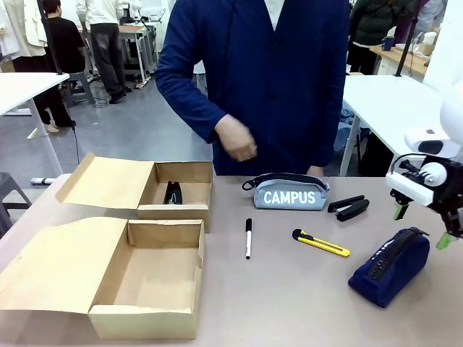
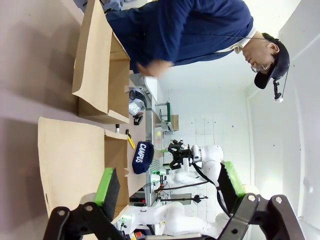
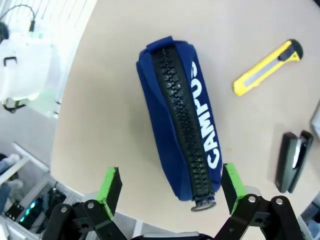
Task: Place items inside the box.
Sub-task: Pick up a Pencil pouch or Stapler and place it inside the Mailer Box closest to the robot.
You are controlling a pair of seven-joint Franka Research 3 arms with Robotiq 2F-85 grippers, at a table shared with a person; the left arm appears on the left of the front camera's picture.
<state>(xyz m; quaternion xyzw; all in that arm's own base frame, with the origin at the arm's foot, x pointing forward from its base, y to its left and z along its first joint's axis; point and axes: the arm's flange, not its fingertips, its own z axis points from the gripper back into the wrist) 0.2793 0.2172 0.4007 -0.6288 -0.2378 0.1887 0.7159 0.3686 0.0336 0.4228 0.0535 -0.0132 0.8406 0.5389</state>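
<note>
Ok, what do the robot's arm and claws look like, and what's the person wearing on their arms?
The right arm is white; the right claw and left claw are black, with bright green pads. The person wears dark blue sleeves.

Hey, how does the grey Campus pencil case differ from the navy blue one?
The grey pencil case is pale grey with a dark zip; the navy pencil case is dark blue. The grey one sits at the far middle of the table, lettering facing the near edge; the navy one lies angled at the right, zip upward. Both read CAMPUS in white.
</note>
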